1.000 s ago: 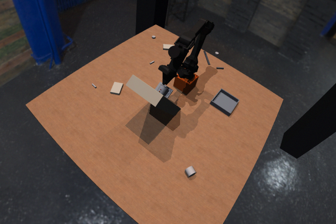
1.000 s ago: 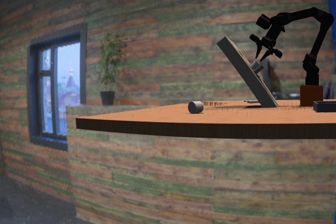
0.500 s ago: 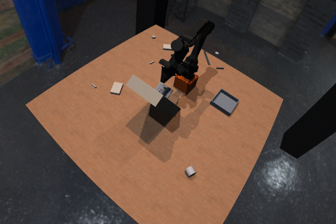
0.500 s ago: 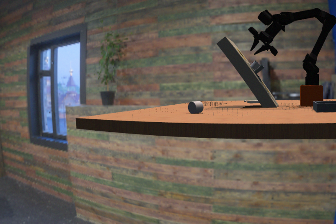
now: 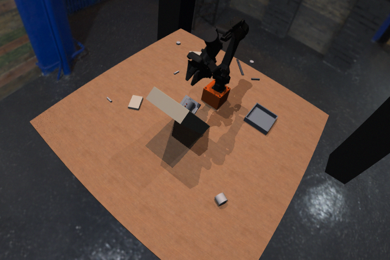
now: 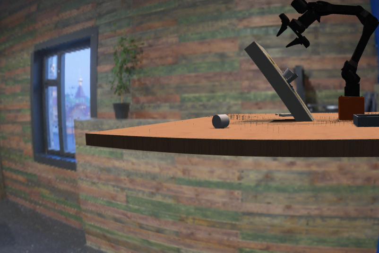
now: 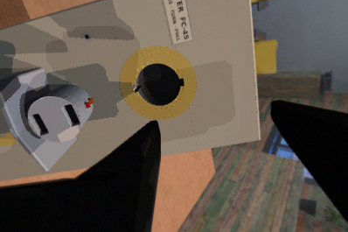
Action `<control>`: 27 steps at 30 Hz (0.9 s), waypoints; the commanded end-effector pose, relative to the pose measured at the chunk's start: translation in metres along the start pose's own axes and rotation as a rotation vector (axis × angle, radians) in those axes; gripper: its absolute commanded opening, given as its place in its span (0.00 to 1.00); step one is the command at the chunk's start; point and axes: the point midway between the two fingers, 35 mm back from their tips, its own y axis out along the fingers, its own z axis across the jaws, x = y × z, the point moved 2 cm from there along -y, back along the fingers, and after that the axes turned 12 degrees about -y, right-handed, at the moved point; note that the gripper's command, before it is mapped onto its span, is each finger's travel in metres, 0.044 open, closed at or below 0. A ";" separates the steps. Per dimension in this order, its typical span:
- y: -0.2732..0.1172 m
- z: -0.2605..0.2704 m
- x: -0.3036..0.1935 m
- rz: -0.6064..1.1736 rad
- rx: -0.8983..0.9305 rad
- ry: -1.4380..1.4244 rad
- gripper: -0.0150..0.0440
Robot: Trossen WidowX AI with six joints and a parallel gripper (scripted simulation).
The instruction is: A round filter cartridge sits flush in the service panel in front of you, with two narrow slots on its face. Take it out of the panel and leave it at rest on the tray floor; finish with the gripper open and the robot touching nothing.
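The service panel (image 5: 168,104) (image 6: 272,81) (image 7: 210,13) leans on the table. In the wrist view its yellow ring (image 7: 189,83) surrounds a dark round hole (image 7: 159,85) with notches. Beside it a grey cylinder (image 7: 55,120) (image 6: 288,75) with two dark slots stands out from the panel, with an angular grey plate around it. My gripper (image 5: 189,81) (image 6: 281,41) (image 7: 213,118) is open and empty, above the panel face and away from the slotted cylinder. The tray (image 5: 261,119) (image 6: 366,122) shows nothing in it in the top view.
A loose grey cylinder (image 5: 221,199) (image 6: 220,121) lies on the table beyond the panel; no slots show on it. The orange robot base (image 5: 215,95) (image 6: 351,107) stands between panel and tray. A cream block (image 5: 135,101), dark bars (image 5: 239,66) (image 5: 255,78) and small pale pieces lie around.
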 end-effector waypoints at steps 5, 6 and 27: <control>-0.004 0.002 0.001 -0.002 0.076 0.239 0.81; 0.000 0.009 0.002 0.001 0.100 0.335 0.77; 0.027 0.094 0.016 0.255 0.367 1.509 0.77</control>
